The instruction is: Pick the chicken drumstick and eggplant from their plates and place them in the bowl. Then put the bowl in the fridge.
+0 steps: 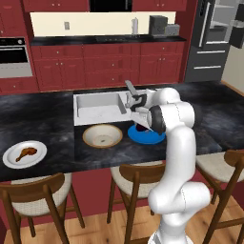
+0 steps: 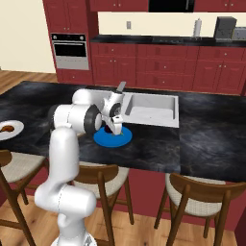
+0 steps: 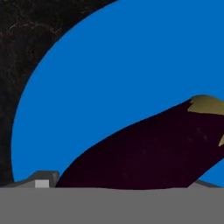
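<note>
Gripper (image 3: 118,183) sat low over the eggplant (image 3: 148,153) on the blue plate (image 3: 109,74); jaws apparently spread, grasp unconfirmed.

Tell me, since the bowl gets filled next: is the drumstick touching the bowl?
Apart. In the left base view the drumstick lies on the white plate, with bare dark counter between it and the bowl.

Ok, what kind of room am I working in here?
A home kitchen, rendered. The signs: a black island counter with a white sink, red cabinets with a wall oven, a dark fridge, and stools along the island.
</note>
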Tool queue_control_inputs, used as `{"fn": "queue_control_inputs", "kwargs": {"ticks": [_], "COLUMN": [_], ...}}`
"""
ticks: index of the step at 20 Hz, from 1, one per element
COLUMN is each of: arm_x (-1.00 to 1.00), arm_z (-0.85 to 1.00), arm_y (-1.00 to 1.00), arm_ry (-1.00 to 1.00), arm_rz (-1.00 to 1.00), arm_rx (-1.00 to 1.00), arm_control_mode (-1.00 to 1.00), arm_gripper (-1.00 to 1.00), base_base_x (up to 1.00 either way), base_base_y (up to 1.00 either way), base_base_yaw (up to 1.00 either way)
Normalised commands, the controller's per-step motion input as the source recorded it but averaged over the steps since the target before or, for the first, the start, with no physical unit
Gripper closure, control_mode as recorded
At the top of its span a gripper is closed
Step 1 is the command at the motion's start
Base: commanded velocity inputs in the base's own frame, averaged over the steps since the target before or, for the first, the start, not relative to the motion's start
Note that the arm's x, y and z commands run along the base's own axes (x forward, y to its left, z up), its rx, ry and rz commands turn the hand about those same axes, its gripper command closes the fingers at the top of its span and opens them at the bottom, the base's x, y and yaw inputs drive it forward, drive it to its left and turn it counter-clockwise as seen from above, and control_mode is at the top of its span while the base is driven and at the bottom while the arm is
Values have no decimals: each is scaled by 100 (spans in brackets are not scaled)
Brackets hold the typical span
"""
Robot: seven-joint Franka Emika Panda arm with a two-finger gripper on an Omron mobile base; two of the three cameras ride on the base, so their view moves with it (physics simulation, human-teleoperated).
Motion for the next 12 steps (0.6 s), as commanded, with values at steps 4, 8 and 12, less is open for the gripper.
{"fn": "queue_control_inputs", "kwargs": {"ticks": [4,8,12], "arm_x": [-36,-58,-58], "arm_z": [-2,11,32], "arm_y": [-3,0,8], "arm_ry": [7,7,0], "arm_rz": [-1,0,0], "arm_rx": [0,1,1], "arm_control_mode": [-100,-100,-100], "arm_gripper": [100,100,100], "base_base_x": [0,0,0], "base_base_y": [0,0,0], "base_base_yaw": [0,0,0]}}
